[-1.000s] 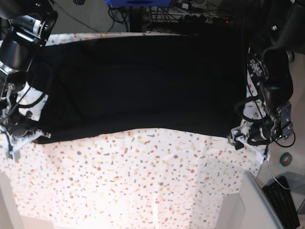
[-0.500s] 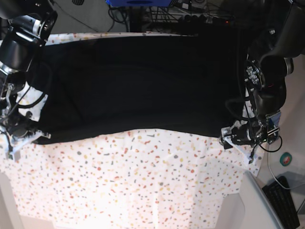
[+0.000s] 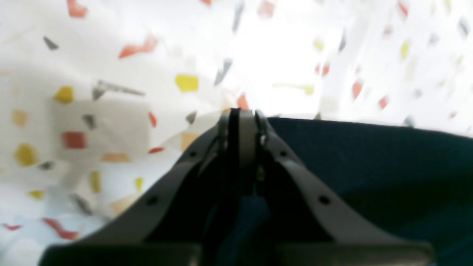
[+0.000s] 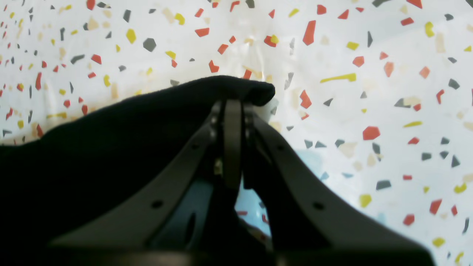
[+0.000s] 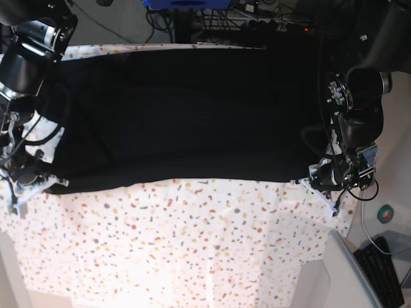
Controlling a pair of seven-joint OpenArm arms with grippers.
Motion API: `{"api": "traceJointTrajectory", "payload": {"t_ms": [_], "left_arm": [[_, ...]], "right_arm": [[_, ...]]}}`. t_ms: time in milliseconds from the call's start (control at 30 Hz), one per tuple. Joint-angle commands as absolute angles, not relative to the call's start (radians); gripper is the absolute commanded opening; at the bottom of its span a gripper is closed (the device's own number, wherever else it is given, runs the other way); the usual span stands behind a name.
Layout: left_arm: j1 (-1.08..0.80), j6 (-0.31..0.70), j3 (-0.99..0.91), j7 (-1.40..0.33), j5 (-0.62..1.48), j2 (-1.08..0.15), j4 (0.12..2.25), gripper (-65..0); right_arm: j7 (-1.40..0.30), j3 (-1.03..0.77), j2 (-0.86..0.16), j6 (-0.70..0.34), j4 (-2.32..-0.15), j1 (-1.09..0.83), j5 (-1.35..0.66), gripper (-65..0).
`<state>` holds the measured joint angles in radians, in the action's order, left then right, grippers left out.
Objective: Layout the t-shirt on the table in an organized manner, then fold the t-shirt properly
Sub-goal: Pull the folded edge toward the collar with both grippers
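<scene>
The black t-shirt [image 5: 186,109] lies spread wide over the far half of the speckled white table [image 5: 180,244]. At its near corner on the base view's right, my left gripper [image 5: 314,179] is down on the cloth. In the left wrist view its jaws [image 3: 242,112] are pressed together at the t-shirt's [image 3: 369,155] edge over the table [image 3: 111,74]. On the base view's left, my right gripper [image 5: 48,185] holds the other near corner. The right wrist view shows that gripper [image 4: 232,103] shut, with a fold of t-shirt [image 4: 111,147] bunched over its tips.
A grey bin edge [image 5: 350,269] and a keyboard [image 5: 385,273] stand off the table's near right corner, beside a green button [image 5: 385,213]. Cables and equipment [image 5: 212,16] crowd the floor behind the far edge. The near half of the table shows bare speckled cloth.
My left gripper moved in toward the shirt's near corner and closed on its edge. The near hem now runs straighter. The right arm has held still.
</scene>
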<state>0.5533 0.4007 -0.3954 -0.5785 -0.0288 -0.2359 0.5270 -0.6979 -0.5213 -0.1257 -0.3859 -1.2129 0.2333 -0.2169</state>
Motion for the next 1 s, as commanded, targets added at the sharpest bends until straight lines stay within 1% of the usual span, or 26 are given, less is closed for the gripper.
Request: {"api": "traceJointTrajectory", "payload": {"t_ms": [0,67,100,200,300,467,567,633,767,867,967], "left_arm": [[0.588,0.409,-0.394,-0.581,-0.021,-0.251,0.578,-65.0],[0.582,0.409,-0.394,-0.631,-0.021,-0.251,0.631,-65.0],[0.584,0.409,-0.394,-0.654,-0.021,-0.251,0.661,-65.0],[0.582,0.409,-0.394,-0.677,-0.021,-0.249,0.710,-65.0],[0.578,0.409,-0.394,-0.679,-0.021,-0.251,0.710,-65.0],[0.576,0.412,-0.394,-0.679,-0.018,-0.251,0.710,-65.0],[0.556,0.412,-0.433,-0.680,0.048,-0.252,0.711,-65.0],[0.541,0.412,-0.458,-0.680,0.128,-0.272,0.711,-65.0],[0.513,0.412,-0.421,-0.691,0.234,-0.305,0.711,-65.0],[0.496,0.412,-0.372,-0.691,0.271,-0.312,0.711,-65.0],[0.492,0.412,-0.361,-0.691,0.275,-0.312,0.711,-65.0]], "right_arm": [[-0.648,-0.498,-0.145,-0.390,-1.205,0.265,-0.226,-65.0],[-0.590,-0.447,-0.157,-0.390,-1.165,0.280,-0.225,-65.0],[-0.559,-0.420,-0.179,-0.390,-1.150,0.283,-0.225,-65.0],[-0.466,-0.343,-0.194,-0.390,-1.099,0.298,-0.226,-65.0],[-0.367,-0.320,-0.203,-0.390,-1.036,0.331,-0.225,-65.0],[-0.176,-0.311,-0.229,-0.390,-0.854,0.418,-0.223,-65.0],[-0.061,-0.300,-0.232,-0.390,-0.765,0.449,-0.222,-65.0],[0.010,-0.237,-0.263,-0.390,-0.704,0.464,-0.222,-65.0],[0.094,-0.090,-0.288,-0.390,-0.631,0.483,-0.225,-65.0],[0.111,-0.077,-0.288,-0.390,-0.608,0.489,-0.225,-65.0],[0.111,-0.077,-0.288,-0.390,-0.613,0.486,-0.225,-65.0]]}}
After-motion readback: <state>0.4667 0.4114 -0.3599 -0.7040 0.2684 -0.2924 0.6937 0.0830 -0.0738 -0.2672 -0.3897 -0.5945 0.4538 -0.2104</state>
